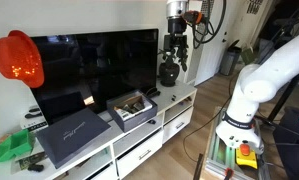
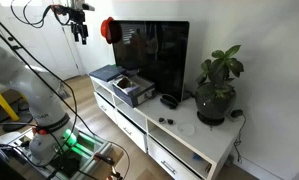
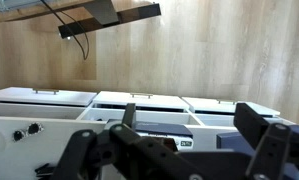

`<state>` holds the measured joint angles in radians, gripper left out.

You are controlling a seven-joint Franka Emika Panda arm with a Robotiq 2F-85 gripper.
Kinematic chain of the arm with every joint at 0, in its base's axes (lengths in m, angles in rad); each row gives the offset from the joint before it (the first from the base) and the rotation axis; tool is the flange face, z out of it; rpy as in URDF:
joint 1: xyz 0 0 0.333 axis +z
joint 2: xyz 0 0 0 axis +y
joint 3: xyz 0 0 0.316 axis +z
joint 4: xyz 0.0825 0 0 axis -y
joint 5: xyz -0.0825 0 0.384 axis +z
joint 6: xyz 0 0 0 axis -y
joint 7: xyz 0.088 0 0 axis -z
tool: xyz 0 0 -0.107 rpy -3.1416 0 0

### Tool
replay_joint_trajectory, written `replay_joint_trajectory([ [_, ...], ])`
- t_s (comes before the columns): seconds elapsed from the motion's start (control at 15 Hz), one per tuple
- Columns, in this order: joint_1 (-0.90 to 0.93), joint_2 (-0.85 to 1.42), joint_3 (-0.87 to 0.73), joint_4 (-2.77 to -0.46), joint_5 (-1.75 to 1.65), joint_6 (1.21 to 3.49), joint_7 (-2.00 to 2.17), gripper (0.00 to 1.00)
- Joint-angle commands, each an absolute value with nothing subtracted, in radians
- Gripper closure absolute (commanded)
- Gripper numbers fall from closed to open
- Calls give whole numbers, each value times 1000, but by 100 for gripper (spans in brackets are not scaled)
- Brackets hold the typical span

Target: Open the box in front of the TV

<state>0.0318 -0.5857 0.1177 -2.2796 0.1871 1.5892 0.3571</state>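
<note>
The gripper [image 1: 174, 45] hangs high, well apart from the box [image 1: 132, 107], its jaws spread wide and empty in the wrist view. The box sits by the front edge of the white cabinet top [image 1: 181, 97], before the TV [image 1: 99, 65], just beside a larger flat box [image 1: 74, 130]

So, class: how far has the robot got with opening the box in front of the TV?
Done: possibly the opening. The box in front of the TV seems to show a pale inside, but it is too small to be sure. In hand: nothing; the gripper hangs open, high up and apart from it. Left: if the lid is shut, descend and lift it.
</note>
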Motion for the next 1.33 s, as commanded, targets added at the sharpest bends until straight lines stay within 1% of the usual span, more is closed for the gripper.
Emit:
replay_joint_trajectory([
  [0.0,22,-585,125,-2277,190,1586,353,0],
  [0.53,22,-585,125,-2277,190,1586,353,0],
  [0.6,16,-550,127,-2265,173,1609,343,0],
  [0.8,26,-495,147,-2313,118,1742,293,0],
  [1.27,25,-315,201,-2464,-61,2109,345,0],
])
